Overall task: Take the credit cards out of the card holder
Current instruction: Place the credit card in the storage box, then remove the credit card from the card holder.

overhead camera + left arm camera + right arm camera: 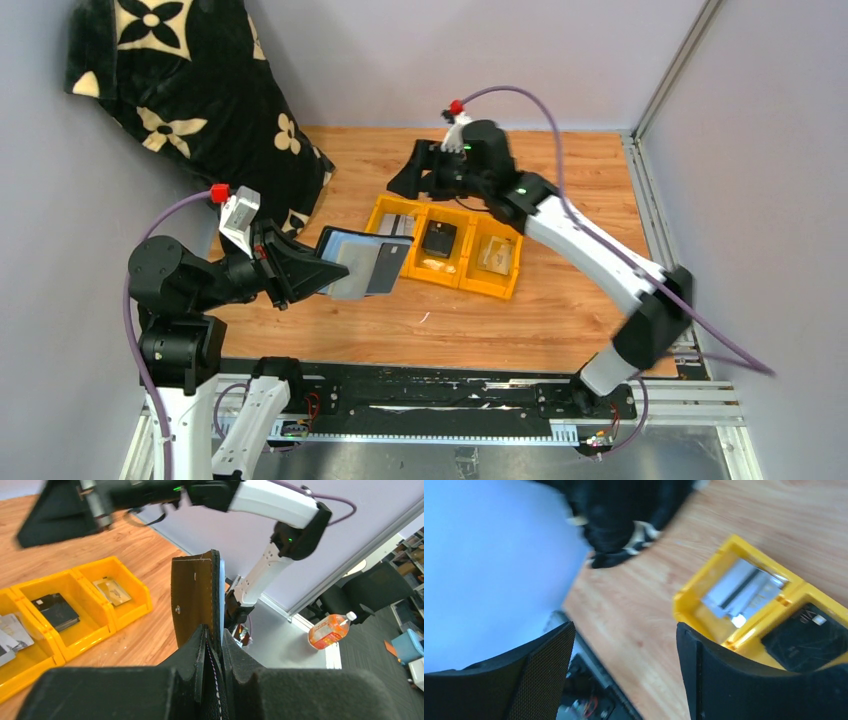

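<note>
My left gripper [305, 268] is shut on the card holder [362, 264], which hangs open above the table left of the tray, its pale grey-blue inside facing up. In the left wrist view the holder [197, 595] stands edge-on between the jaws of the left gripper [214, 632]. My right gripper [408, 175] hovers open and holds nothing, above the back left of the yellow tray [508, 285]. Credit cards lie in the tray: silvery ones [739, 592] in the left compartment, a black one [437, 238] in the middle, a tan one [495, 255] on the right. The right gripper [624, 630] has only table between its fingers.
A black blanket with cream flowers [190, 90] lies heaped at the back left corner. Grey walls close the table at the back and sides. The yellow tray [122, 612] sits right of the held holder.
</note>
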